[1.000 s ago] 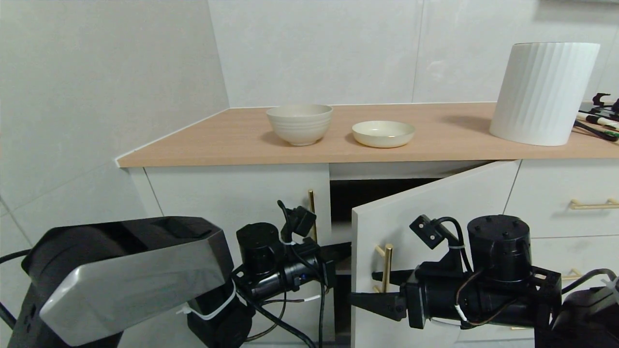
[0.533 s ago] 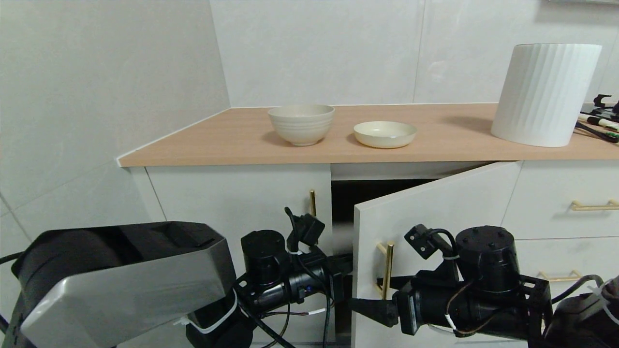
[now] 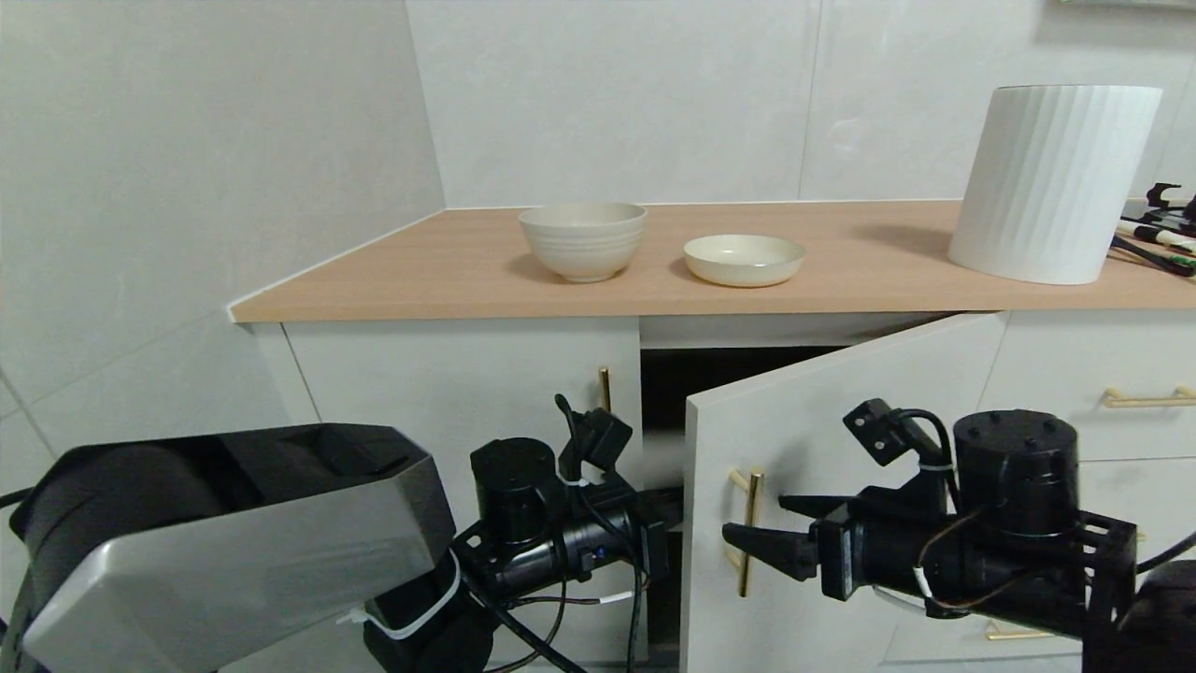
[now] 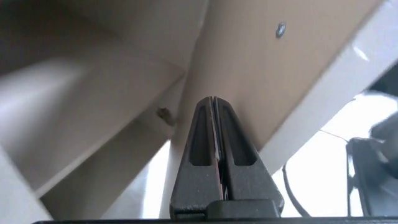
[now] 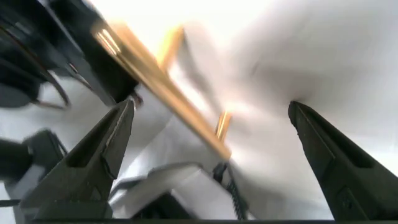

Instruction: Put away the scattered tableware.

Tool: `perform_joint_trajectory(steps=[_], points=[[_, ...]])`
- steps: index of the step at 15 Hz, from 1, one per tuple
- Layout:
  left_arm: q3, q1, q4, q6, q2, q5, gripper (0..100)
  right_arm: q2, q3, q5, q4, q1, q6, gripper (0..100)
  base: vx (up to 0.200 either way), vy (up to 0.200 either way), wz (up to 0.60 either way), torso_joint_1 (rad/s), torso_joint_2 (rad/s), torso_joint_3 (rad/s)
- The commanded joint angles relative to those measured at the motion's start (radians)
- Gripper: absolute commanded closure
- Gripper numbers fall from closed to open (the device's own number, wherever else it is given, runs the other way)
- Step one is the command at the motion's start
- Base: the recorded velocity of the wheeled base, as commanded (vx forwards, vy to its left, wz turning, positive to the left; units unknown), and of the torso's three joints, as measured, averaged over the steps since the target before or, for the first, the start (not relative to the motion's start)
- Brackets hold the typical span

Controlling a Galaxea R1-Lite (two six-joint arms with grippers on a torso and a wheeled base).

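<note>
**Status, L to R**

1. L gripper (image 3: pixel 665 505): low in front of the cabinet, at the gap betw. the closed L door (image 3: pixel 448 393) and the open cabinet door (image 3: pixel 841 402). In the L wrist view the gripper (image 4: pixel 213 109) had both fingers (image 4: pixel 200 143) pressed together, holding nothing. They pointed at a tan panel (image 4: pixel 261 68) with a screw (image 4: pixel 281 28).
2. Bowl (image 3: pixel 582 240): ribbed, cream, upright on the wooden surface (image 3: pixel 420 271), above the closed L door.
3. Shallow dish (image 3: pixel 744 259): cream, upright on the same surface. It sat near the bowl on its R side, not touching, above the cabinet opening.
4. Open cabinet door: swung partway out, with dark interior visible behind it. Its brass handle (image 3: pixel 747 533) ran vertically near the free edge.
5. R gripper (image 3: pixel 757 522): at handle height in front of the open door, fingers spread apart. In the R wrist view the gripper (image 5: pixel 210 104) had the handle (image 5: pixel 155 81) lying betw. its fingers (image 5: pixel 106 155), not clamped. Contact w/ the handle could not be judged; that view was blurred.
6. White ribbed container (image 3: pixel 1056 182): upright on the surface, well apart from the dish.
7. Pens or similar tools (image 3: pixel 1159 234): at the far R edge of the surface, just beside the container.
8. Drawer handle (image 3: pixel 1147 395): brass, horizontal, R of the open door.
</note>
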Motion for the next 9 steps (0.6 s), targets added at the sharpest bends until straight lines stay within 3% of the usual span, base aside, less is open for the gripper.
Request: perform_joint_trajectory(steps=[1,6,9], points=[[-0.022,0.001,0.024,0.0,-0.006,0.005,100,-0.146,0.113,0.004,0.012,-0.009,0.002,0,0.0,0.0,0.0,0.0,0.0,0.0],[-0.045,-0.027,0.09,-0.002,-0.026,0.005,100,-0.291,0.242,0.01,0.014,0.01,0.001,0,0.0,0.0,0.0,0.0,0.0,0.0],[-0.067,-0.042,0.122,-0.002,-0.037,0.005,100,-0.31,0.265,0.009,0.015,0.008,-0.001,0,-0.2,0.0,0.0,0.001,0.01,0.004]])
